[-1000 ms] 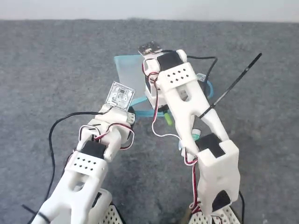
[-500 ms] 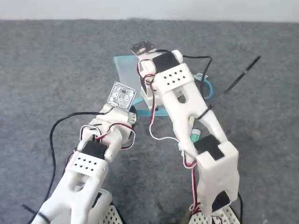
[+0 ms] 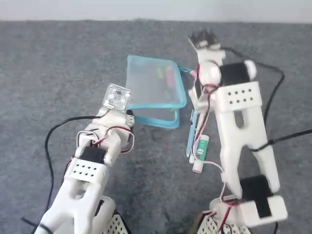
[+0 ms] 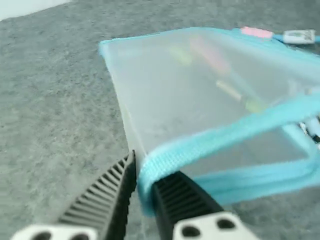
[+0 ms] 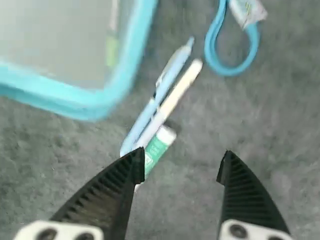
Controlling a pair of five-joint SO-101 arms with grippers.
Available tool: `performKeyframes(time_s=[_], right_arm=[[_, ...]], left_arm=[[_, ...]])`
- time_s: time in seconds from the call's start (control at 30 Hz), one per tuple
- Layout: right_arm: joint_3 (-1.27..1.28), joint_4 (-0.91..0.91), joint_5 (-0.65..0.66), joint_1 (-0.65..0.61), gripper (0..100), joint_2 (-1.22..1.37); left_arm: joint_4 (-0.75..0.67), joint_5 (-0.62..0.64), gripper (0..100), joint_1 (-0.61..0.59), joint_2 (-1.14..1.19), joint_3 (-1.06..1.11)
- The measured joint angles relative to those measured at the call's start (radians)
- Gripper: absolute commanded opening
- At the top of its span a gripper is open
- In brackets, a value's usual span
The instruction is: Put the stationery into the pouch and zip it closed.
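The clear pouch [image 3: 153, 90] with teal edging lies mid-table, holding a pink and a green item [image 3: 165, 75]. My left gripper [image 4: 145, 185] is shut on the pouch's [image 4: 200, 95] teal rim at its near-left corner [image 3: 130, 114]. To the pouch's right a blue pen [image 3: 191, 134], a white pen and a green-labelled glue stick [image 3: 200, 146] lie on the mat. My right gripper [image 5: 181, 162] hangs open above them, with the blue pen [image 5: 160, 100], white pen [image 5: 175, 92] and glue stick [image 5: 157, 147] just beyond its fingertips. It holds nothing.
The pouch's teal wrist loop [image 5: 232, 50] with a tag lies on the grey mat [image 3: 58, 73] to the pouch's right. Black and white cables trail off both arms. Open mat stretches to the left and far side.
The right arm has swung right, off the pouch, uncovering the pouch, the pens and the glue stick. The left arm still holds the pouch, which has shifted a little.
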Motion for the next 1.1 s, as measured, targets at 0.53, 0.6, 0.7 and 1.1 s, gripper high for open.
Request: performKeyframes(time_s=[0.53,0.6,0.7,1.1], right_arm=[[0.729,-0.465,0.002,-0.003,24.1,-0.048],[0.760,-0.502,0.002,-0.003,24.1,-0.055],[0.792,-0.542,0.002,-0.003,24.1,-0.071],[0.829,-0.601,0.002,-0.002,8.1,0.002]], left_arm=[[-0.005,0.000,1,-0.046,0.000,0.000],[-0.005,0.000,1,-0.046,0.000,0.000],[-0.005,0.000,1,-0.046,0.000,0.000],[-0.005,0.000,1,-0.046,0.000,0.000]])
